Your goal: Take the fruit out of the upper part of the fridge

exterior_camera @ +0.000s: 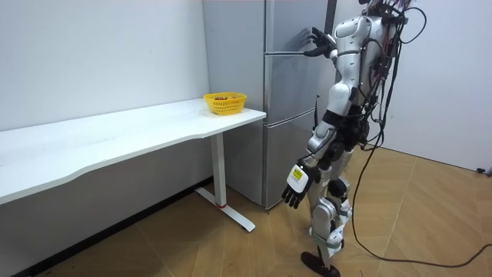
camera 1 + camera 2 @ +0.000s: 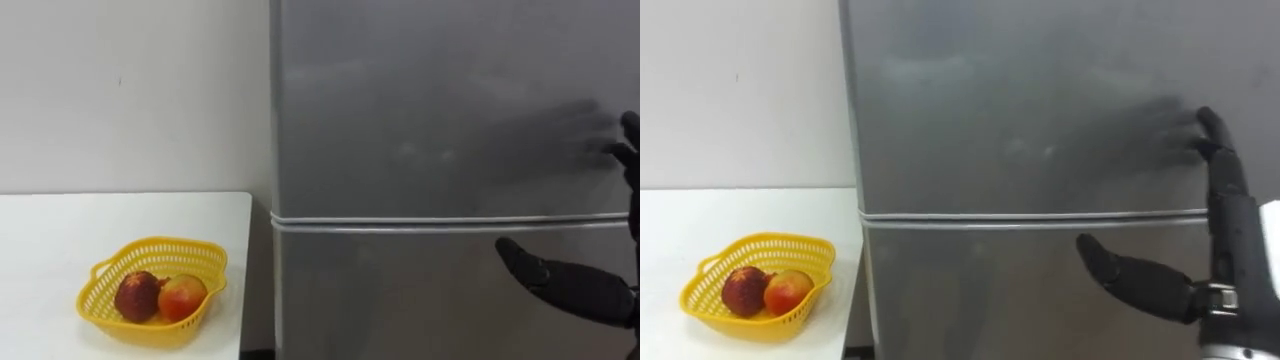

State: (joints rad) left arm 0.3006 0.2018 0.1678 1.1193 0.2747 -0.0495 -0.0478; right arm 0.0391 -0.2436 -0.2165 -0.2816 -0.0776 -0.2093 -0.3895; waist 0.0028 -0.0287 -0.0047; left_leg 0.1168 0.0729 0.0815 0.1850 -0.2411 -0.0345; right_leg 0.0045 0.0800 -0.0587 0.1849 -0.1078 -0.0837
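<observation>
**A:** What does the left eye view give you?

**B:** The silver fridge point(image 2: 350, 60) with both doors closed. A seam point(image 2: 440, 222) divides the upper door point(image 2: 420, 110) from the lower door point(image 2: 400, 300). The right hand point(image 2: 580, 290) shows at the right edge. Its fingers point(image 2: 630, 155) are slightly bent and point up over the upper door, and the thumb point(image 2: 530, 270) is spread wide in front of the lower door. It holds nothing.

**A:** And left of the fridge?

**B:** A white tabletop point(image 2: 60, 230) stands just beside it. On it is a yellow basket point(image 2: 160, 243) with two reddish fruits point(image 2: 137, 297) inside.

**A:** The room view?

**B:** The robot stands upright facing the fridge front, with its right arm raised to the upper door. The left hand point(image 1: 296, 185) hangs by its thigh, fingers relaxed and empty.

**A:** The right eye view?

**B:** It shows the same scene. The fingertips lie near the upper door's right side, but I cannot tell whether they touch it.
</observation>
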